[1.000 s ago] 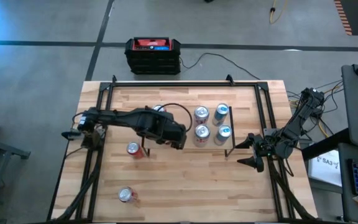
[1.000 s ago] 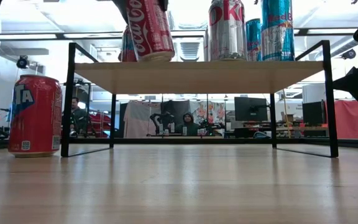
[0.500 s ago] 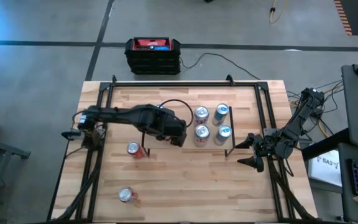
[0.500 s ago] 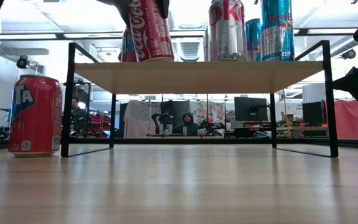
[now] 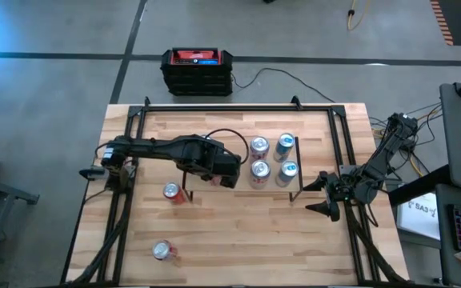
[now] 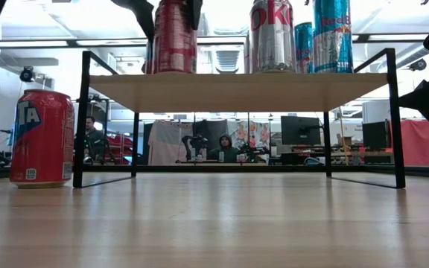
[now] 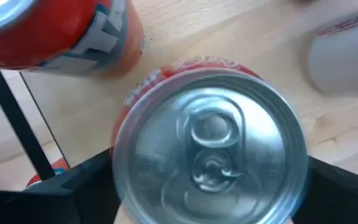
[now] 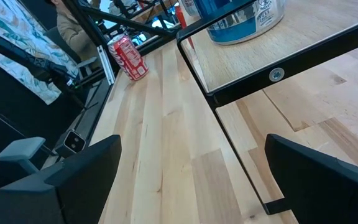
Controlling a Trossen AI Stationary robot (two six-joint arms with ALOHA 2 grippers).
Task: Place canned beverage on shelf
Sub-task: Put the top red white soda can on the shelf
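Observation:
The shelf [image 5: 274, 158] [image 6: 237, 91] stands mid-table on black legs. My left gripper [image 5: 228, 170] is over its left part, opening around a red cola can [image 6: 173, 37] [image 7: 210, 149] that stands upright on the board. Two silver cans [image 6: 272, 36], two blue cans [image 6: 334, 33] and another red can [image 6: 150, 56] also stand on the shelf. My right gripper [image 5: 323, 197] [image 8: 191, 186] is open and empty at the table's right, beside the shelf's right end. My left gripper has the cola can's upper wall just below the rim [image 7: 120, 155] between its two fingers [image 7: 86, 186], one on each side. The fingers come from above, pointing down. The can stands upright with its base at the shelf's top [image 6: 173, 72].
A red can [image 5: 171, 192] [image 6: 43, 138] stands on the table in front of the shelf's left end, and another [image 5: 162, 250] near the table's front edge. A black-and-red box [image 5: 198, 70] sits on the floor beyond the table. Black rails run along the table's sides.
My left gripper has tipped the cola can from a slant to upright, and its base now meets the shelf board. The gripper has opened a little around it and shifted slightly toward the table's left.

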